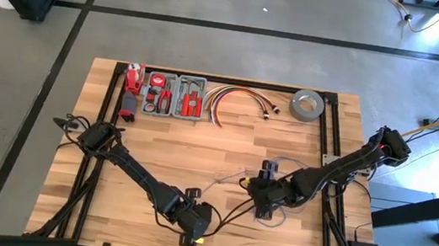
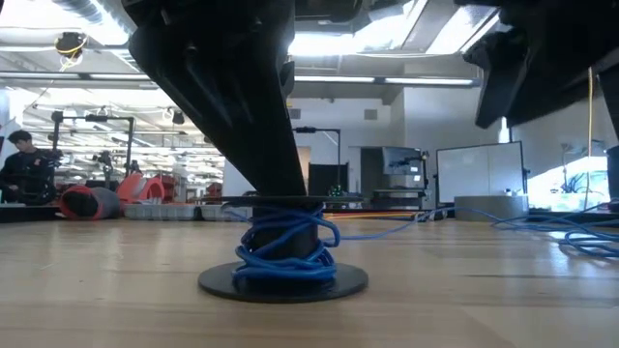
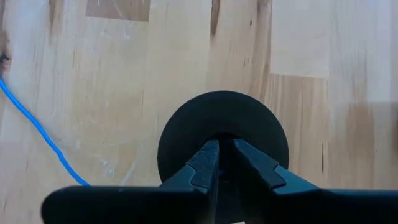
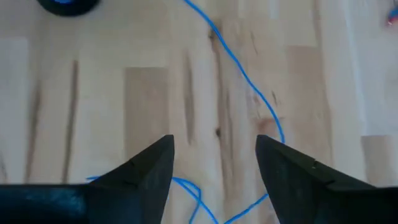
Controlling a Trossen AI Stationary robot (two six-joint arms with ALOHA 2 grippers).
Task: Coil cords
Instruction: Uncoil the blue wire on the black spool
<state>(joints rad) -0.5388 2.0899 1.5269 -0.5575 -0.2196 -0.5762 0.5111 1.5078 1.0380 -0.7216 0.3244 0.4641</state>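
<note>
Wooden tabletop point(image 1: 165, 146); blue wire point(image 2: 283, 246) partly wound on black disc point(image 3: 222, 140), pinched by left gripper point(image 3: 221, 163); right gripper point(image 4: 214, 155) spread, empty, over loose wire; coiling unfinished.

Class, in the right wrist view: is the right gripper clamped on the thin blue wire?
No: the right gripper is open, with the thin blue wire lying loose on the wooden table.

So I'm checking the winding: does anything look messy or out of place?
Yes. The blue wire sits in uneven, crossing loops around the post on the black disc, held by the left gripper. Slack trails loose under the open right gripper.
</note>
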